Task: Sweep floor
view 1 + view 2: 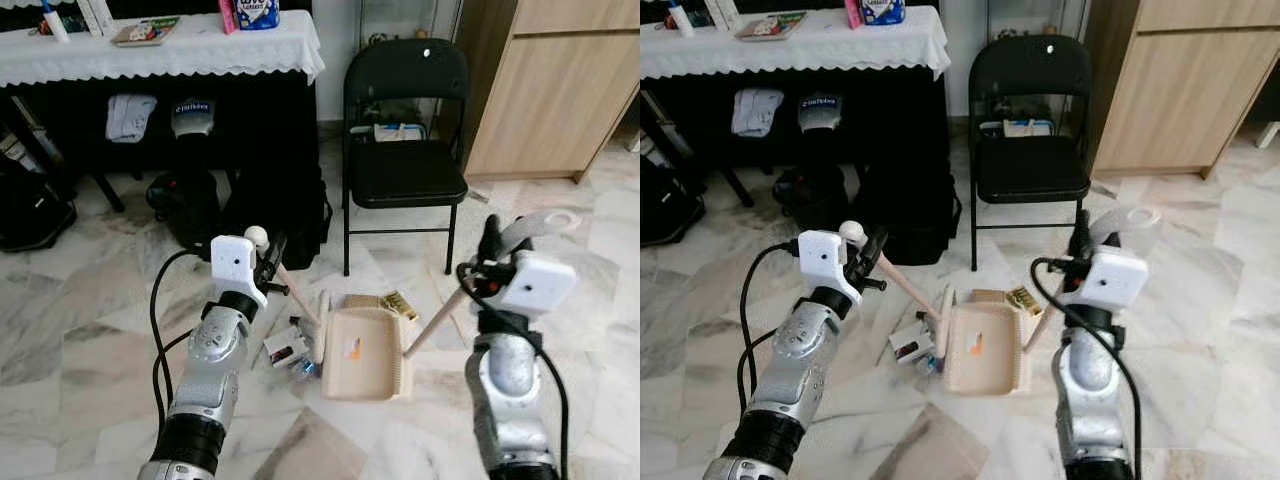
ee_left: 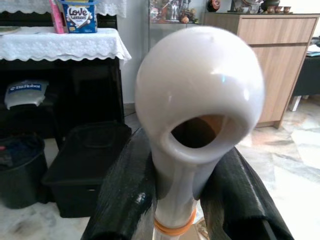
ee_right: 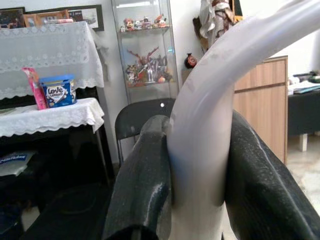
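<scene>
clearance ahead
open marble floor (image 1: 90,330) at both sides; blocked ahead by folding chair (image 1: 405,150), black bag (image 1: 290,210), draped table (image 1: 160,50).

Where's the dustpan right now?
The dustpan lies on the marble floor between both arms, just before the black folding chair, with small litter at its left.

Hidden and unclear

The beige plastic dustpan (image 1: 365,352) leaves the broom's head in view; small litter (image 1: 290,352) beside it is unreadable.
</scene>
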{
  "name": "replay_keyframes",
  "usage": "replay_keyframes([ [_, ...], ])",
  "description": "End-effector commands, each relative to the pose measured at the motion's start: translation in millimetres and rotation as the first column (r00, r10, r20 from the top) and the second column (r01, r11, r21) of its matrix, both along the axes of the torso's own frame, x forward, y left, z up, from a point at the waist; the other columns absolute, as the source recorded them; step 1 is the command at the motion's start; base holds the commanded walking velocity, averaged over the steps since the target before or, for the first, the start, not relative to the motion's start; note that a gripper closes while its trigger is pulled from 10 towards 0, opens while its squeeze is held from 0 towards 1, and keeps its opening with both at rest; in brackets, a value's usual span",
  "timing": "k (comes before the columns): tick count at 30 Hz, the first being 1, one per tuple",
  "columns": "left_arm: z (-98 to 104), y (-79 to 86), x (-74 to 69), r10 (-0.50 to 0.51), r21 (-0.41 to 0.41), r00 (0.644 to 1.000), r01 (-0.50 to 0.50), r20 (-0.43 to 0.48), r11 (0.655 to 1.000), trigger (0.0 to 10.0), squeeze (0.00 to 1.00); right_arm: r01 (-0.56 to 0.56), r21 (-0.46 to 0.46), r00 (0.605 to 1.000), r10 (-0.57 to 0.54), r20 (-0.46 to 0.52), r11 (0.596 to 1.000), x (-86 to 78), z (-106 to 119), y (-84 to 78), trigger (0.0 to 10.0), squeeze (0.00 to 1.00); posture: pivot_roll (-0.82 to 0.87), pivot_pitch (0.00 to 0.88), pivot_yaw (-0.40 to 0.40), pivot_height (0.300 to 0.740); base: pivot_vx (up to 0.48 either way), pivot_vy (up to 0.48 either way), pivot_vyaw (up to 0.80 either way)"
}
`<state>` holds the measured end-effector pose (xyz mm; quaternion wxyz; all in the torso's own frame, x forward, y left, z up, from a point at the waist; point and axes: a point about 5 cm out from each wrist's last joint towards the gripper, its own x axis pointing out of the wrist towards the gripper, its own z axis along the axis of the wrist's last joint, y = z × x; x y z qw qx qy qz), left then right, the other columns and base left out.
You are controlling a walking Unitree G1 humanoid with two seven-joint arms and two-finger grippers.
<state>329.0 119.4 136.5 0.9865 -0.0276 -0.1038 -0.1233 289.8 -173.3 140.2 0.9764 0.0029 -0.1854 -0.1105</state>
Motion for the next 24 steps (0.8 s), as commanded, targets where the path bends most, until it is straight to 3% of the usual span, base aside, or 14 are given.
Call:
replay_keyframes([
  [1,14,-0.8,2.8,-0.004,-0.023,0.997,0.006,0.071,1.0,10.0,0.0,-0.019,0.014,0.998,0.018,0.059,1.0,0.6,14,6.5,10.0,0.0,-0.04,0.0,0.072,0.74,0.0,0.0,0.0],
  [12,-5,6.2,1.3,0.017,0.016,0.999,-0.017,0.027,1.0,10.0,0.0,0.012,-0.043,0.998,-0.009,0.065,0.999,-2.9,17,-2.4,10.0,0.0,-0.06,0.0,0.069,0.74,0.0,0.0,0.0],
  [21,-18,-5.6,-4.9,-0.04,0.055,0.999,0.039,0.012,0.998,10.0,0.0,-0.111,-0.088,0.992,0.115,0.042,0.99,2.6,14,22.5,10.0,0.0,-0.05,0.0,0.058,0.74,0.0,0.0,0.0],
  [24,-21,-8.1,-7.9,-0.04,0.049,0.999,0.039,0.004,0.998,10.0,0.0,-0.088,-0.08,0.995,0.091,0.034,0.993,2.9,12,16.9,10.0,0.0,-0.04,0.0,0.055,0.74,0.0,0.0,0.0],
])
